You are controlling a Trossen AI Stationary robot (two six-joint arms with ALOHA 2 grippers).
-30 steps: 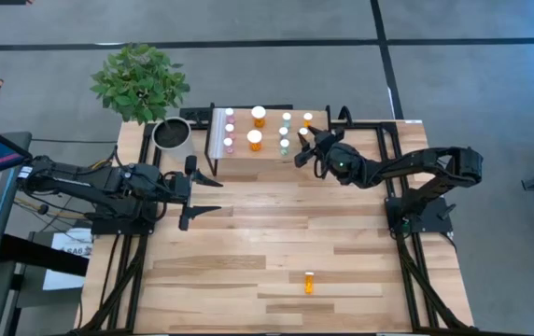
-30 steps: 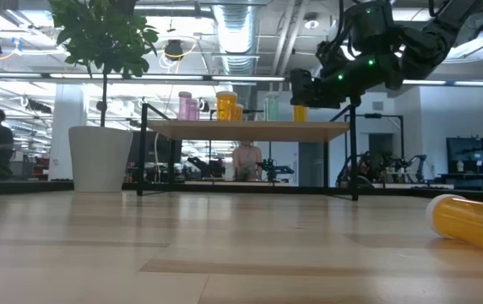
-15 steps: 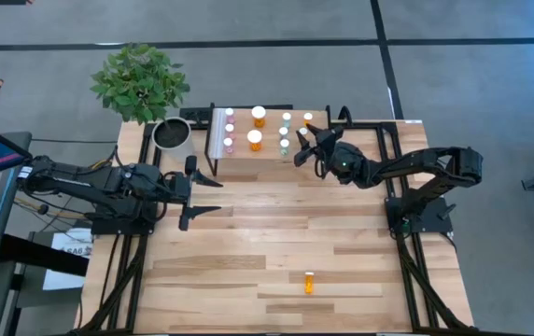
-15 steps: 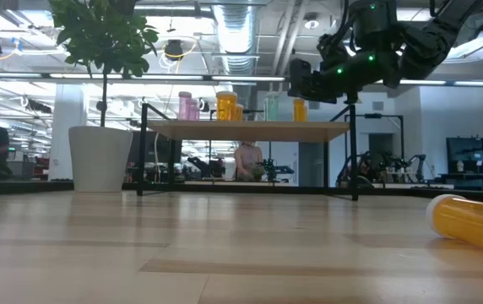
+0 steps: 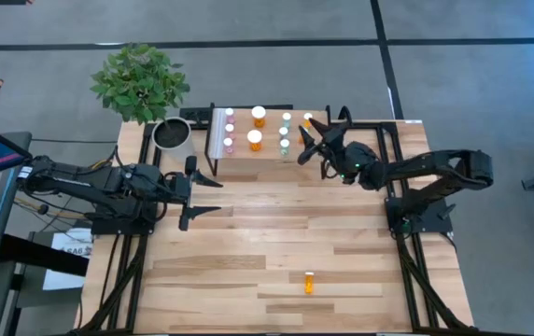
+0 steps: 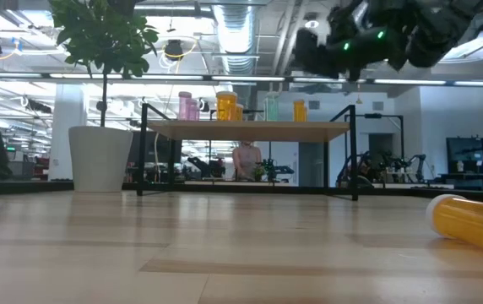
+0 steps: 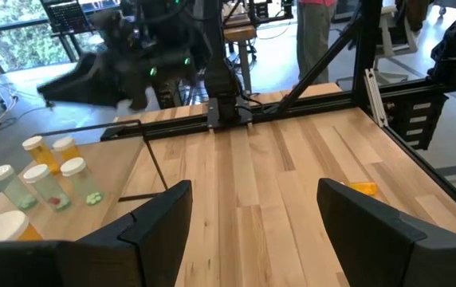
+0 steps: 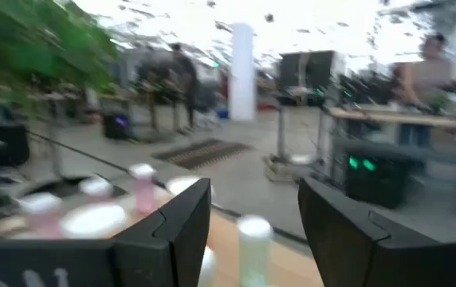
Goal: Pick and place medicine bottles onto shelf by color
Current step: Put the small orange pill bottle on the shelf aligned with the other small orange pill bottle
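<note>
I have the right gripper [image 5: 306, 147] up over the right end of the shelf [image 5: 267, 164], at the far side of the table [image 5: 276, 233], with its fingers spread and nothing between them. On the shelf I count the medicine bottles standing in rows: pink ones [image 5: 229, 129] toward the left, two larger orange ones [image 5: 256, 141] in the middle, pale green ones [image 5: 285, 131] right of those, and two small orange ones [image 5: 308, 119] at the far right. From table height I see the same bottles lined along the shelf top [image 6: 246, 128], the gripper above them and clear of them. One small orange bottle [image 5: 309, 282] lies on its side near the front edge of the table, well apart from the shelf. My left gripper [image 5: 202, 191] waits over the left side of the table, fingers wide and empty, beside the plant pot [image 5: 172, 135].
</note>
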